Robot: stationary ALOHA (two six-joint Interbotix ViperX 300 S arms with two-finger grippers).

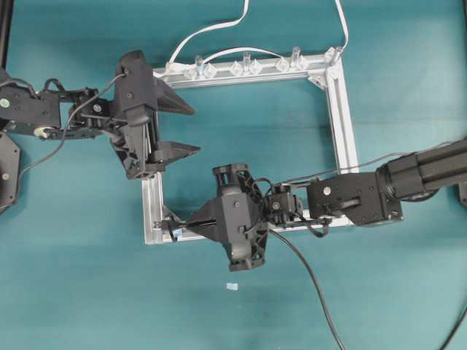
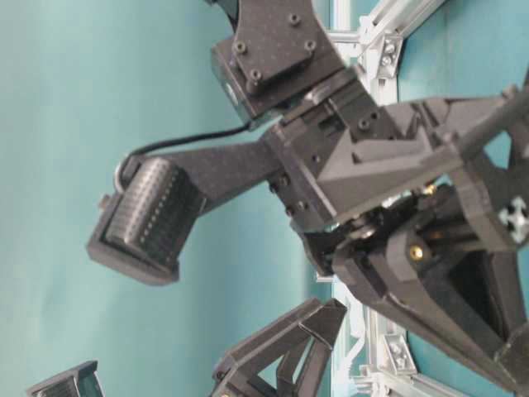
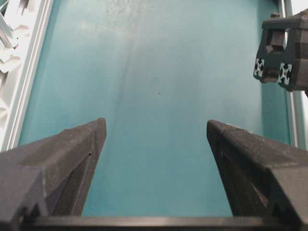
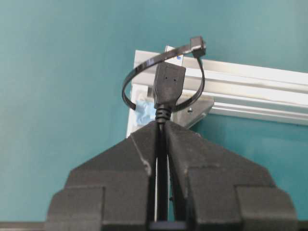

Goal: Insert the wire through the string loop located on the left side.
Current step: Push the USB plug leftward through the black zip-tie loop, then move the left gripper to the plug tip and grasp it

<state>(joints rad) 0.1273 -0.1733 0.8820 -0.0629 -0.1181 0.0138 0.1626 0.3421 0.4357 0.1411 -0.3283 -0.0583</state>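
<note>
Right gripper (image 4: 161,127): pressed together on the wire (image 4: 162,168) just behind its plug (image 4: 169,86), as the right wrist view showed; the cable ran back between the two black fingers (image 4: 134,159).
Plug: dark, rectangular, USB-style, pointing away from the gripper and sitting within the ring of the string loop (image 4: 129,82); whether its tip had passed fully through could not be told.
String loop: a thin black band with a small square head at its top, standing up at the corner of the silver aluminium frame (image 4: 250,84); a patch of blue showed on that corner, behind the loop.
Overhead: the right gripper (image 1: 191,222) reached across to the lower-left corner of the frame (image 1: 343,124), its cable (image 1: 314,284) trailing off toward the bottom edge.
Left gripper (image 1: 186,130): spread wide, holding nothing, poised over the frame's left rail, away from the corner with the loop.
Left wrist view: the two spread fingers (image 3: 62,163) framed bare teal table (image 3: 159,96).
Far rail: clear plastic clips (image 1: 244,67) lined the frame's top bar, with white cables (image 1: 211,29) running off beyond it.
</note>
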